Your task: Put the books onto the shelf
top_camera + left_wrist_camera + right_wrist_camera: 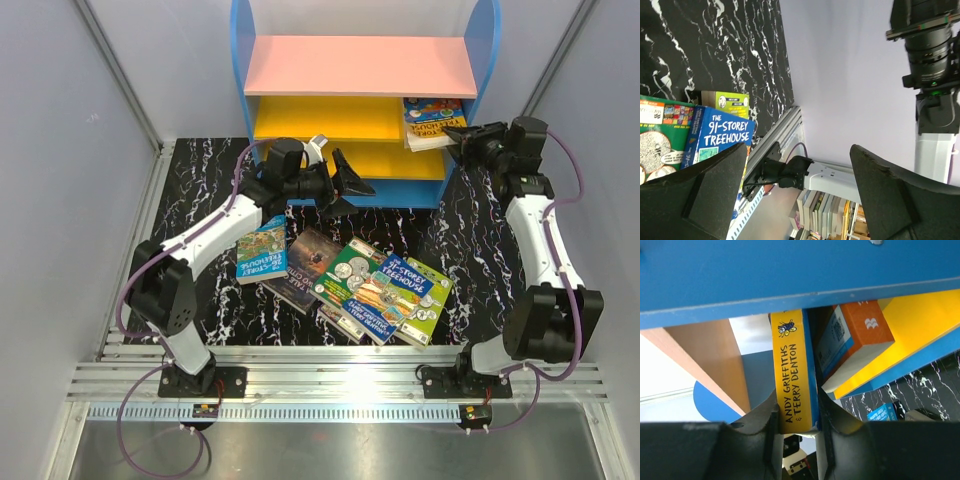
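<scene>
From above, the shelf (365,80) stands at the far side of the black marbled table (200,190), and a small stack of books (433,122) lies at the right end of its upper yellow board (330,118). The right gripper (462,140) reaches in at that end, just beside the blue side panel, while the left gripper (350,185) hovers in front of the shelf with its jaws spread wide and nothing between them. More loose books (345,280) lie fanned and overlapping on the table between the two arms. The left wrist view shows both dark fingers (705,195) far apart, and below them the blue "91-Storey Treehouse" book (720,135) overlapping a green book (657,135), with a lime book (732,102) behind it. In the right wrist view the jaws are clamped on a yellow-spined book (794,375) that reads "Andy Griffiths & Terry Denton", held flat by its near end just under the shelf's blue panel (790,280); beside it an orange book (860,335) lies on the yellow board.
</scene>
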`<control>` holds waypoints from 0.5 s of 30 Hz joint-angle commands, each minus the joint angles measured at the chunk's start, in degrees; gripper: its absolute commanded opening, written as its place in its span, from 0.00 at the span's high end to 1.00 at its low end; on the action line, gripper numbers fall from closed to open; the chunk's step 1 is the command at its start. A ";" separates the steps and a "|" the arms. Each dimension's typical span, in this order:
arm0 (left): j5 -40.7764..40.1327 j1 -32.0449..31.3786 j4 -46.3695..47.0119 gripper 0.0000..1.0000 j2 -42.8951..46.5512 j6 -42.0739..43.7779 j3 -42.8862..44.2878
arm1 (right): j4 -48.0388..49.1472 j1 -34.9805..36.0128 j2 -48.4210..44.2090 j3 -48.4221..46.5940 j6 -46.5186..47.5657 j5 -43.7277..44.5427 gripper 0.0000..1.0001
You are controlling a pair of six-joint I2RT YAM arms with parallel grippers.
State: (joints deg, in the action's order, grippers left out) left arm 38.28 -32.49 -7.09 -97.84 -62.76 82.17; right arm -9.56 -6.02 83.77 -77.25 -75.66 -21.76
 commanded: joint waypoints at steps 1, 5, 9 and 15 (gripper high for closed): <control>0.30 0.23 1.56 0.11 3.54 1.59 -0.78 | 4.02 -1.45 1.48 -3.08 -0.81 6.47 0.69; 0.39 0.15 0.42 0.12 3.45 2.20 -0.79 | 1.66 -1.45 1.05 -3.17 0.16 5.68 0.16; 0.39 0.15 -0.81 0.12 3.10 2.82 -0.17 | -1.16 -1.54 -1.23 -1.50 1.91 4.97 0.00; 0.04 0.23 -1.43 0.12 2.48 3.44 0.53 | -2.65 -1.54 -4.40 0.87 2.71 3.13 0.00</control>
State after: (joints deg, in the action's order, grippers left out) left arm 38.28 -32.49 -9.08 -97.10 -60.73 81.17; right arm -12.01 -7.53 82.85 -77.10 -74.48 -17.98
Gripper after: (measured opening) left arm 0.878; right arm 0.993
